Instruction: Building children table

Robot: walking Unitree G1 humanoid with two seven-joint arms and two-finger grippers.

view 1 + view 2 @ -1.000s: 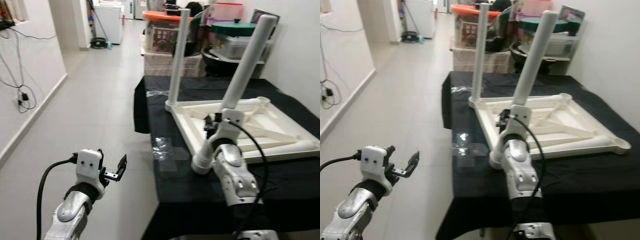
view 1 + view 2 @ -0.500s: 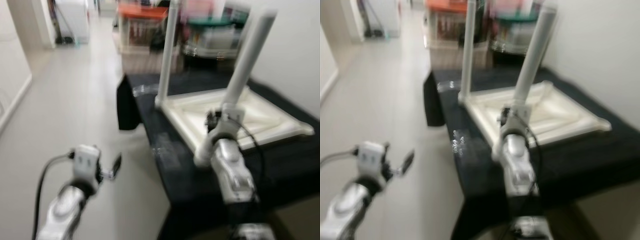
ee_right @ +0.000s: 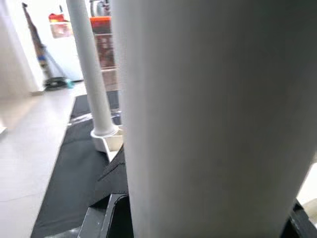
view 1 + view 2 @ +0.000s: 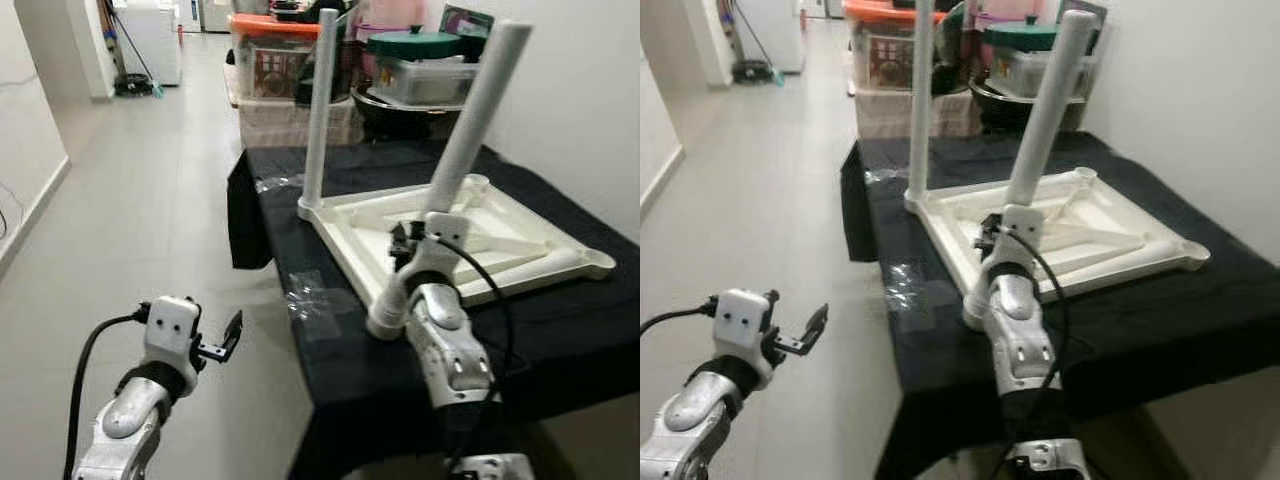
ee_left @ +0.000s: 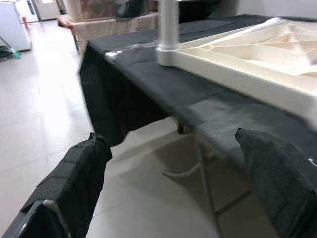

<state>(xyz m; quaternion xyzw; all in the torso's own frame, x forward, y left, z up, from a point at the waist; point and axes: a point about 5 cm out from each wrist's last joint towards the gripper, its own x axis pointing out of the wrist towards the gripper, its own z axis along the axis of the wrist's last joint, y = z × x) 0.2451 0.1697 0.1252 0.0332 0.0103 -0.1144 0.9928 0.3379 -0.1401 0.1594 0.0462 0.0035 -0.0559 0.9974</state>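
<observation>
A white plastic tabletop (image 4: 520,235) lies upside down on a table covered in black cloth (image 4: 330,350). One white leg (image 4: 320,110) stands upright in the far left corner socket. A second white leg (image 4: 470,130) leans to the right, with its lower end (image 4: 385,320) at the tabletop's near corner. My right gripper (image 4: 405,245) is shut on this leaning leg low down; in the right wrist view the leaning leg (image 3: 208,124) is very close. My left gripper (image 4: 225,335) hangs open over the floor, left of the black-clothed table, holding nothing; its black fingers (image 5: 74,183) stand wide apart.
Storage bins, one with an orange lid (image 4: 270,50), and a green-lidded container (image 4: 420,60) are stacked behind the table. A white wall runs along the right. Tiled floor (image 4: 150,220) stretches to the left and back. A patch of clear tape (image 4: 310,300) shines on the cloth.
The head camera has shifted and the picture has gone from blurred to sharp. My right gripper still holds the leaning leg, and my left gripper stays open over the floor.
</observation>
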